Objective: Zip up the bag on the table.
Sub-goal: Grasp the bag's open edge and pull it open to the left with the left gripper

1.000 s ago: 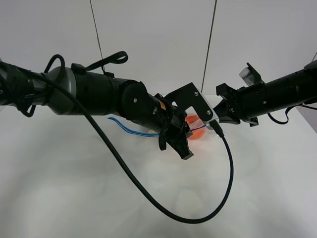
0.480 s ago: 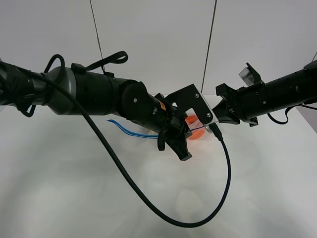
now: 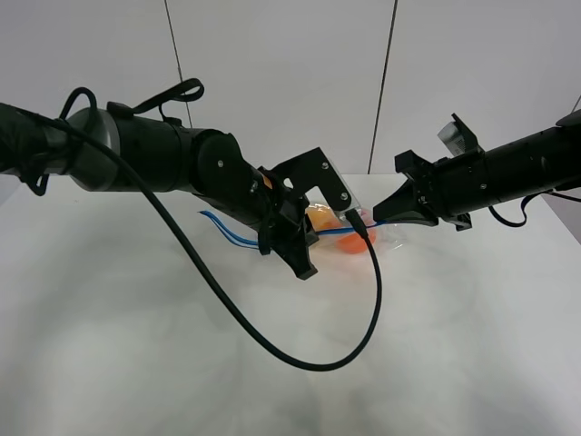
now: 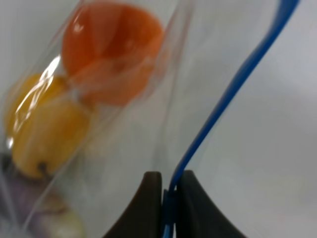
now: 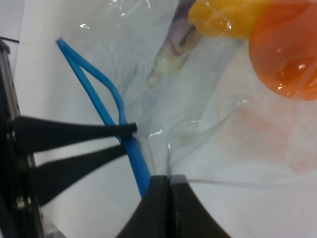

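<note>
1. the left arm [image 3: 163, 163] has swung toward its own side over the white surface [image 3: 136, 363], away from the right arm [image 3: 508, 177].
2. the bag [image 3: 386, 234] sits between both arms, low on the surface; its yellow pear [image 3: 318, 218] is now uncovered beside the orange fruit [image 3: 349, 242].
3. the blue zipper strip [image 4: 223, 104] passes through the left fingers [image 4: 148, 208], which are clenched on it. the slide has probably sealed that stretch.
4. the right fingers [image 5: 158, 208] stay pinched on the bag's end, anchoring it. past the left fingers the strip gapes, so zipping seems unfinished.
</note>
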Available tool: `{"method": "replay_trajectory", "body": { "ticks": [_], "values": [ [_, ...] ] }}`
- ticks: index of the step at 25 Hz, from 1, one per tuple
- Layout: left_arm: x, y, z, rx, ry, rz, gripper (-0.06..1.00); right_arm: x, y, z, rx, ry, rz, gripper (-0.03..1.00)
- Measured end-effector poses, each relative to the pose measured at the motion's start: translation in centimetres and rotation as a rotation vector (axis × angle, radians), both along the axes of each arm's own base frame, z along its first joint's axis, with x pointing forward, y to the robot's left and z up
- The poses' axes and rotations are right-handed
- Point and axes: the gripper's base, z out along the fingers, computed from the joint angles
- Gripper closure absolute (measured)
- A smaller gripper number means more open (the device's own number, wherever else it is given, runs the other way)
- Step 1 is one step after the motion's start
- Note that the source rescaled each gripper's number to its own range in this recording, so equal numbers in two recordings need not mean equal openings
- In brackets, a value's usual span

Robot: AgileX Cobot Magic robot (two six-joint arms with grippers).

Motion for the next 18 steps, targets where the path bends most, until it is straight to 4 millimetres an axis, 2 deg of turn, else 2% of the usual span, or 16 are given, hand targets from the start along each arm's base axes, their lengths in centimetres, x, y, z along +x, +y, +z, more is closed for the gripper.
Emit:
{"method": "replay_trajectory", "body": {
  "ticks": [4, 7, 14, 18],
  "values": [
    [0.4, 0.9, -0.2, 0.065, -0.008, -0.025, 0.94, 0.0, 0.0, 0.0, 0.0, 0.0, 0.001, 0.97],
    [1.1, 2.5, -0.5, 0.135, -0.007, -0.03, 0.94, 0.0, 0.0, 0.0, 0.0, 0.0, 0.001, 0.97],
    [2.7, 5.1, -0.6, 0.147, 0.006, 0.037, 0.94, 0.0, 0.0, 0.0, 0.001, -0.001, 0.0, 0.97],
    [3.9, 7.3, -0.6, 0.147, 0.014, 0.1, 0.94, 0.0, 0.0, 0.0, 0.003, -0.001, -0.001, 0.97]
  ]
}}
